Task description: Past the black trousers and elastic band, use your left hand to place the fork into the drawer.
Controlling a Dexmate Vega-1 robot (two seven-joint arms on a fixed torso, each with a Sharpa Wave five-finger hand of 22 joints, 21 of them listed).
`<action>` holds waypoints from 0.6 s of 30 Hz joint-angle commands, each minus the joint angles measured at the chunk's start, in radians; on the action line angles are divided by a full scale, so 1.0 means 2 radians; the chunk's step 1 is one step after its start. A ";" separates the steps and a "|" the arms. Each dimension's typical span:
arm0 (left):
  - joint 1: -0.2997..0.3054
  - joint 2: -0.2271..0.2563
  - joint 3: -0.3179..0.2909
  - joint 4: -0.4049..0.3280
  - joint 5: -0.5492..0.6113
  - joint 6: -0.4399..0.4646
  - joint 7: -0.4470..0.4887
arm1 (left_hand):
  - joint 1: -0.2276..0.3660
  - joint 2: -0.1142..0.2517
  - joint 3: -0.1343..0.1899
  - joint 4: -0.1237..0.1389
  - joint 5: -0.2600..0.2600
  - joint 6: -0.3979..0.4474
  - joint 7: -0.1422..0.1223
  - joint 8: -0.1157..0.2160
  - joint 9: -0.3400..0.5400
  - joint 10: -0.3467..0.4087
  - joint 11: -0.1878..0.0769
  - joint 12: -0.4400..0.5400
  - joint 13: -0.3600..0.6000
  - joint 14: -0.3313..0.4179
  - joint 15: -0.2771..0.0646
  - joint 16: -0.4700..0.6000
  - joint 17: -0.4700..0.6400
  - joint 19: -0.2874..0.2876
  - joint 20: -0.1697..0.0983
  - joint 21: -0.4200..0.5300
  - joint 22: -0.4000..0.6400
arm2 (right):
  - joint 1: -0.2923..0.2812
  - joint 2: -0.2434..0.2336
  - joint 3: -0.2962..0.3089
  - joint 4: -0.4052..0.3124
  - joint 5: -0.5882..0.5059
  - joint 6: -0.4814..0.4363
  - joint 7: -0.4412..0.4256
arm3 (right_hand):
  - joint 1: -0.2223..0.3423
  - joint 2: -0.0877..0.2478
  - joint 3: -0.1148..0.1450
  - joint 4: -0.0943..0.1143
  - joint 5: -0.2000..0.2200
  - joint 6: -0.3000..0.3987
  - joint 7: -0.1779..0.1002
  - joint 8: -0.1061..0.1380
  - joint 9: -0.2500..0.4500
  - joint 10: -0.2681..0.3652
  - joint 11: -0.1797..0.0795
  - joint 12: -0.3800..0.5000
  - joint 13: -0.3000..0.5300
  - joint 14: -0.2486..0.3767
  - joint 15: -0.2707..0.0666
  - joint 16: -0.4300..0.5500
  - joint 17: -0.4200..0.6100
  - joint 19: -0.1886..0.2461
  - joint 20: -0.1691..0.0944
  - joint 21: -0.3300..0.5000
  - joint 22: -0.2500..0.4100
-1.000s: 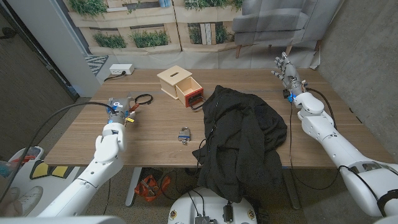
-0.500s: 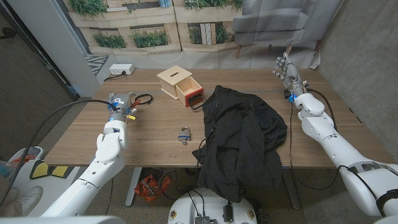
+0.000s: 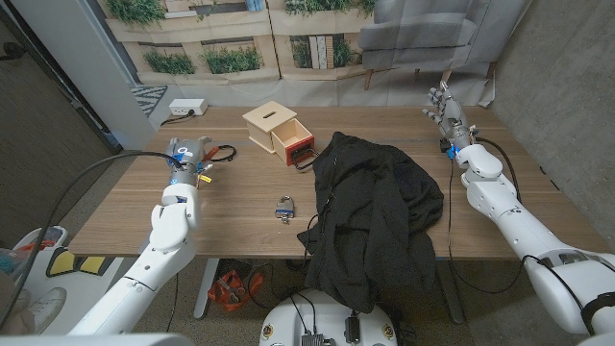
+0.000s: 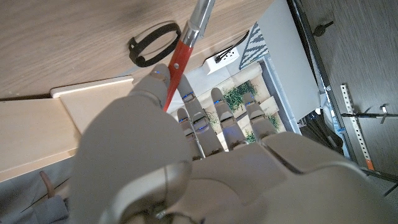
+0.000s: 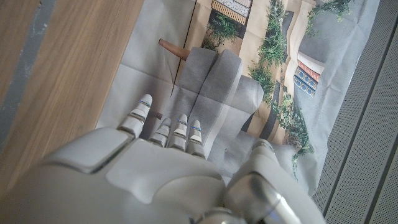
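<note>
One hand, the left hand [image 3: 185, 157], gripped the red-handled metal fork [image 4: 187, 43] at centre-left; its path should arc over the black elastic band [image 3: 222, 153] toward the light wooden drawer box [image 3: 276, 132]. Right hand [image 3: 445, 109] stood open-fingered.

Red-handled fork [image 4: 186, 40] held in left hand [image 3: 184, 157], left of open wooden drawer [image 3: 291, 140], elastic band [image 3: 222, 152] between, black trousers [image 3: 370, 216] right of it

Black trousers [image 3: 370, 216] lie on the brown wood-grain desk [image 3: 240, 207]; the fork [image 4: 185, 45] has a red handle and silver stem; the pale wooden drawer [image 3: 291, 142] has a red front.
</note>
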 commanded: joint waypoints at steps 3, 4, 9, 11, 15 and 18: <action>0.008 -0.013 -0.004 -0.021 0.008 0.000 0.012 | 0.005 -0.001 -0.001 0.001 0.002 0.002 -0.002 0.000 0.002 0.008 -0.007 0.003 0.001 0.004 -0.078 0.004 0.001 0.005 0.001 0.001 0.002 | 0.000 0.000 0.000 -0.002 0.000 -0.006 0.001 | -0.005 -0.001 0.000 -0.002 -0.001 0.003 0.002 -0.003 0.002 0.002 -0.001 -0.002 0.001 0.003 -0.013 -0.001 0.001 0.001 0.006 -0.001 0.001; 0.008 -0.013 -0.005 -0.022 0.009 0.000 0.013 | 0.005 -0.001 -0.001 0.000 0.003 0.002 -0.002 0.000 0.002 0.008 -0.007 0.003 0.001 0.004 -0.078 0.004 0.001 0.005 0.001 0.001 0.002 | 0.001 0.000 -0.001 -0.001 0.000 -0.005 0.002 | -0.005 -0.001 0.000 -0.002 -0.001 0.003 0.002 -0.002 0.002 0.002 -0.001 -0.002 0.001 0.003 -0.013 -0.001 0.001 0.001 0.004 -0.001 0.001; 0.009 -0.020 -0.008 -0.029 0.007 -0.003 0.020 | 0.005 0.000 -0.001 0.001 0.003 0.002 -0.002 0.000 0.002 0.008 -0.007 0.003 0.002 0.004 -0.078 0.004 0.001 0.005 0.000 0.001 0.002 | 0.002 0.001 -0.001 0.002 0.000 -0.005 0.003 | -0.006 -0.001 -0.001 -0.001 -0.001 0.002 0.002 -0.003 0.002 -0.003 -0.001 -0.004 0.001 0.003 -0.012 -0.001 0.001 0.000 0.002 -0.002 0.001; 0.009 -0.022 -0.009 -0.029 0.006 -0.006 0.024 | 0.005 -0.001 -0.002 0.001 0.003 0.002 -0.002 0.000 0.002 0.008 -0.007 0.004 0.002 0.004 -0.078 0.004 0.001 0.005 0.001 0.001 0.002 | 0.003 0.002 -0.001 0.002 0.001 -0.006 0.004 | -0.006 -0.001 -0.001 -0.001 -0.001 0.001 0.002 -0.003 0.002 -0.004 -0.001 -0.004 0.001 0.002 -0.012 -0.001 0.001 0.000 0.002 -0.002 0.001; 0.005 -0.025 -0.009 -0.028 0.005 -0.010 0.028 | 0.005 0.000 -0.002 0.002 0.003 0.002 -0.002 0.000 0.002 0.007 -0.007 0.004 0.002 0.004 -0.077 0.003 0.001 0.005 0.001 0.001 0.002 | 0.004 0.001 -0.004 0.002 -0.003 -0.007 0.003 | -0.007 -0.001 -0.001 -0.001 -0.001 0.000 0.001 -0.004 0.002 -0.004 0.000 -0.004 0.001 -0.001 -0.013 -0.002 0.001 -0.006 -0.001 -0.003 0.001; 0.004 -0.031 -0.011 -0.030 0.004 -0.008 0.031 | 0.005 0.000 -0.002 0.002 0.003 0.002 -0.002 0.000 0.002 0.007 -0.007 0.004 0.002 0.005 -0.078 0.003 0.001 0.006 0.002 0.001 0.002 | 0.005 0.001 -0.004 0.003 -0.003 -0.005 0.005 | -0.007 -0.001 -0.001 -0.001 -0.001 0.000 0.001 -0.004 0.002 -0.005 0.001 -0.005 0.001 -0.001 -0.013 -0.002 0.001 -0.007 -0.002 -0.004 0.002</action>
